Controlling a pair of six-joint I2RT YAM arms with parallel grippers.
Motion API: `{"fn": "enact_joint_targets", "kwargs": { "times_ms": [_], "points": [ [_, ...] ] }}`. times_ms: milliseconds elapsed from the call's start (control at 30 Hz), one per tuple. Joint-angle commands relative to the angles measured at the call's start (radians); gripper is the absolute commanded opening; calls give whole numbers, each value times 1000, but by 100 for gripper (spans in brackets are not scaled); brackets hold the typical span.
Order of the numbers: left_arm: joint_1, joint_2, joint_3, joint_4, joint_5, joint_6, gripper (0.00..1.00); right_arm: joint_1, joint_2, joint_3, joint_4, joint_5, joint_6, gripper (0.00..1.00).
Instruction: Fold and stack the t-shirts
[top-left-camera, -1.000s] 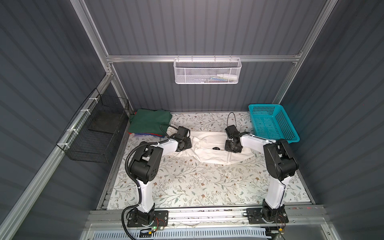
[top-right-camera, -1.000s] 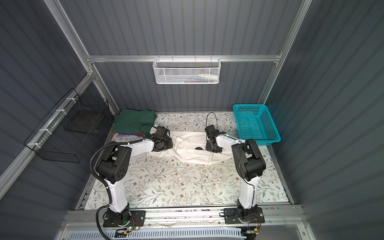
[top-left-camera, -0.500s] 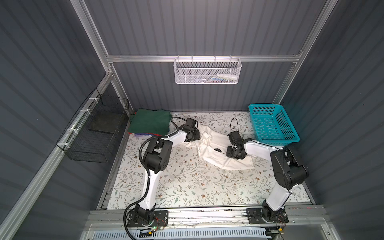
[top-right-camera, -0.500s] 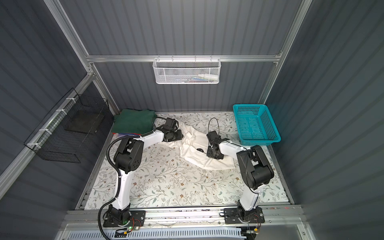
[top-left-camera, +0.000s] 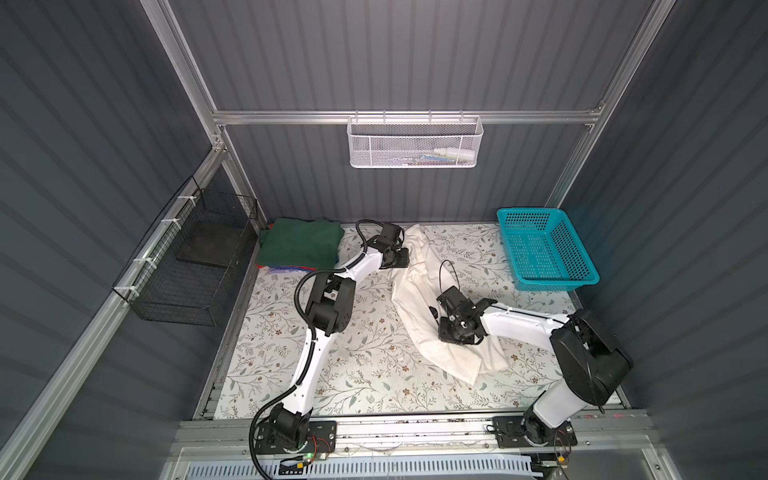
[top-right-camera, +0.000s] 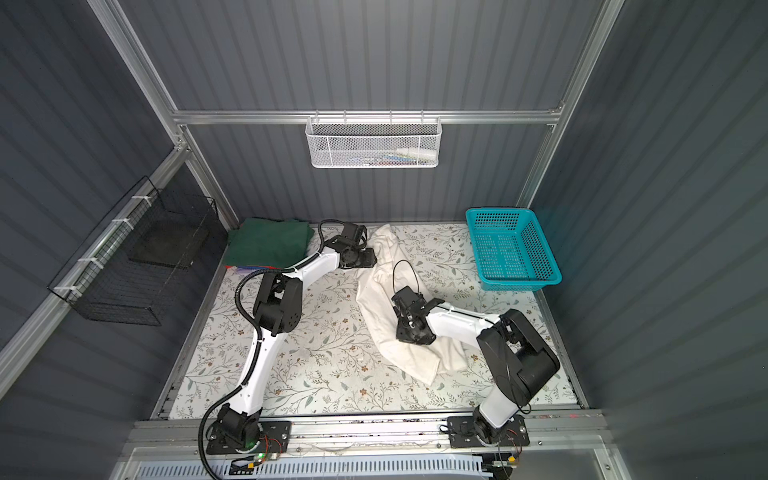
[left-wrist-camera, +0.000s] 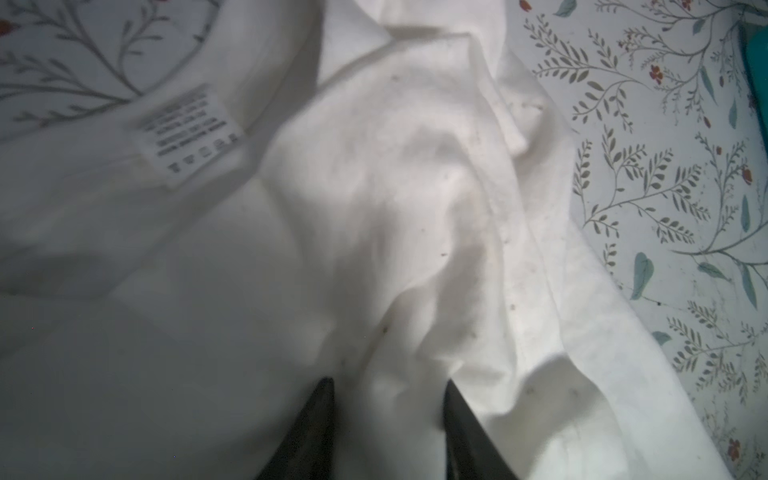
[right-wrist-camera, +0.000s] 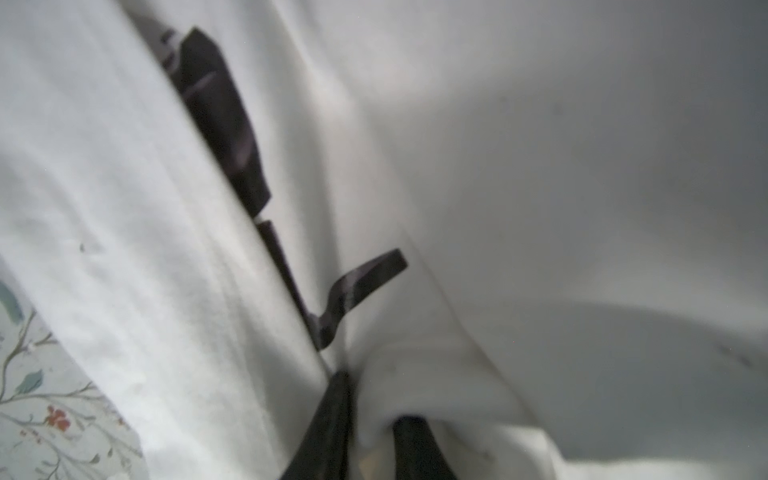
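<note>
White tee (top-left-camera: 415, 291) is a crumpled diagonal strip on the floral mat (top-left-camera: 332, 365), running between both pincers. Left pincer (top-left-camera: 400, 259) is narrow, its fingers (left-wrist-camera: 318, 419) pinching a ridge of the tee, with the care label (left-wrist-camera: 187, 137) ahead of the tips. Right pincer (top-left-camera: 452, 330) is nearly closed on a bunched fold at the other end. Folded green tee (top-left-camera: 299, 245) lies to the left of the left pincer, apart from it, on top of a blue/red-edged tee (top-left-camera: 286, 269). Teal basket (top-left-camera: 552, 284) sits well apart from the right pincer.
</note>
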Motion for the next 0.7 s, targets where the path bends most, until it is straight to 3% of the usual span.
{"fn": "enact_joint_targets", "kwargs": {
  "times_ms": [0, 300, 500, 667],
  "points": [
    [-7, 79, 35, -60, 106, 55, 43, 43, 45, 0, -64, -79, 43, 21],
    [2, 165, 177, -42, 211, 51, 47, 119, 203, 206, -55, -162, -6, 20],
    [59, 218, 283, 20, 290, -12, 49, 142, 267, 316, -92, -184, -43, 20],
    [105, 230, 298, 93, 372, -47, 55, 144, 242, 335, -92, -232, -73, 30]
  ]
}}
